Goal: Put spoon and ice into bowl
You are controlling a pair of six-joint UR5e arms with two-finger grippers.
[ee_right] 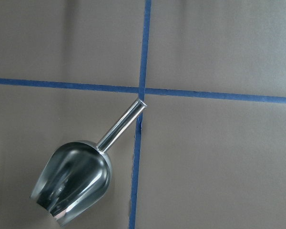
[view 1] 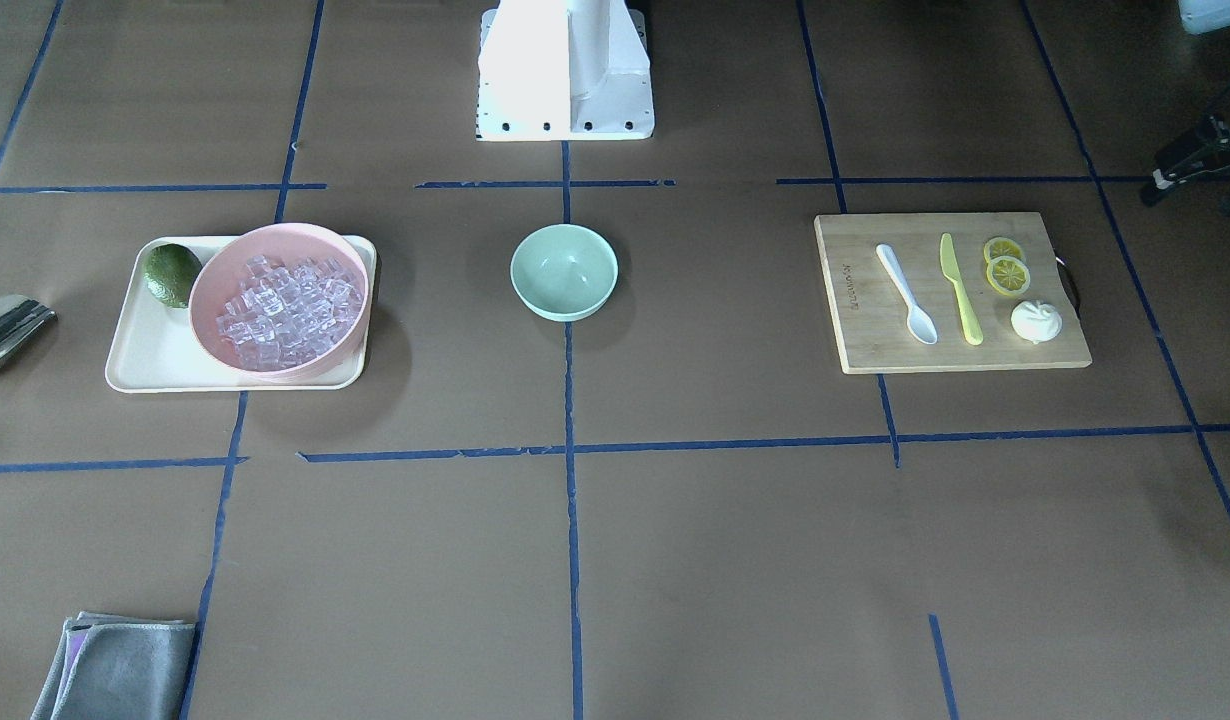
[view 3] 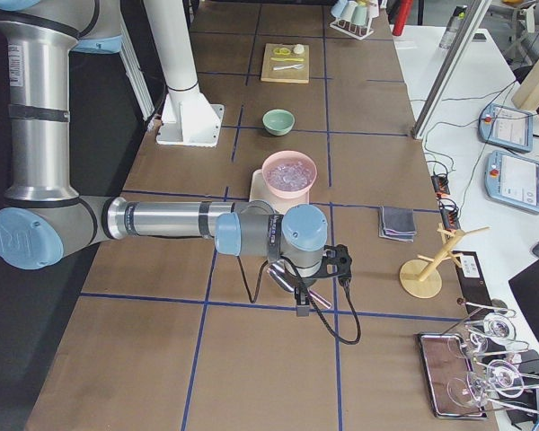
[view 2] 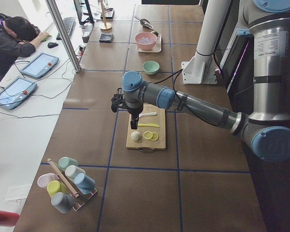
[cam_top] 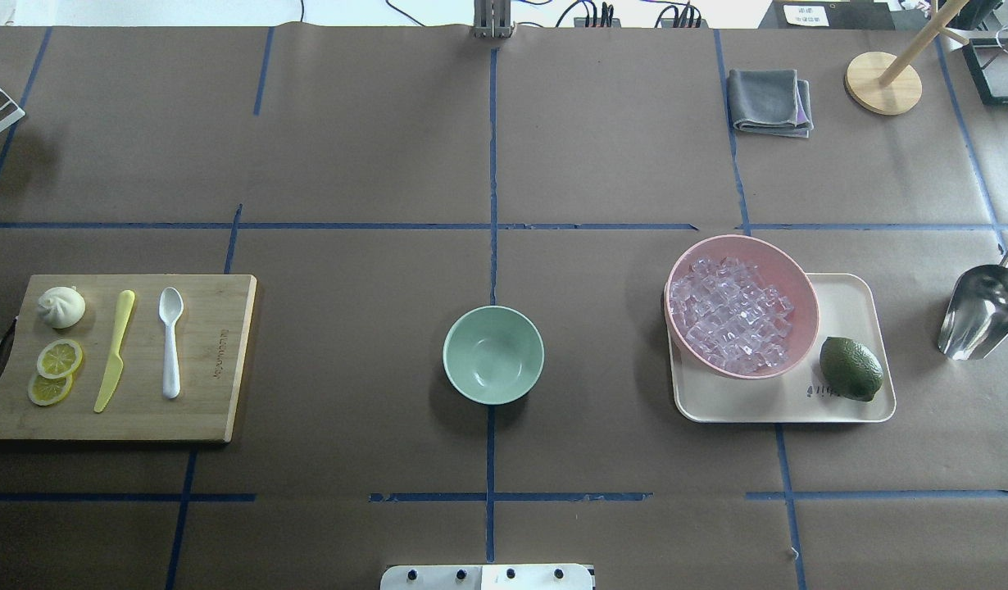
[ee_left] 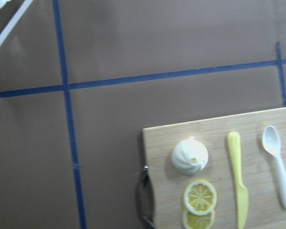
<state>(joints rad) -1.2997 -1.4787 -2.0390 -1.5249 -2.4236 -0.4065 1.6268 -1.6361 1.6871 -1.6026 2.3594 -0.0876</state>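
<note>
The white spoon (cam_top: 170, 340) lies on the wooden cutting board (cam_top: 217, 393) at the table's left, beside a yellow-green knife (cam_top: 115, 348); it also shows in the left wrist view (ee_left: 278, 164). The ice (cam_top: 732, 313) fills the pink bowl (cam_top: 742, 239) on a cream tray (cam_top: 856, 295) at the right. The mint-green bowl (cam_top: 493, 354) stands empty in the middle. My left gripper (view 2: 134, 124) hangs above the board's outer edge. My right gripper (view 3: 301, 305) hangs over a metal scoop (ee_right: 74, 183). The left gripper is open. The right one shows only in the right side view, so I cannot tell open or shut.
A bun (cam_top: 61, 307) and lemon slices (cam_top: 59, 359) share the board. A lime (cam_top: 851, 369) sits on the tray. The scoop (cam_top: 983, 311) lies right of the tray. A grey cloth (cam_top: 769, 100) and a wooden stand (cam_top: 883, 82) are at the far right.
</note>
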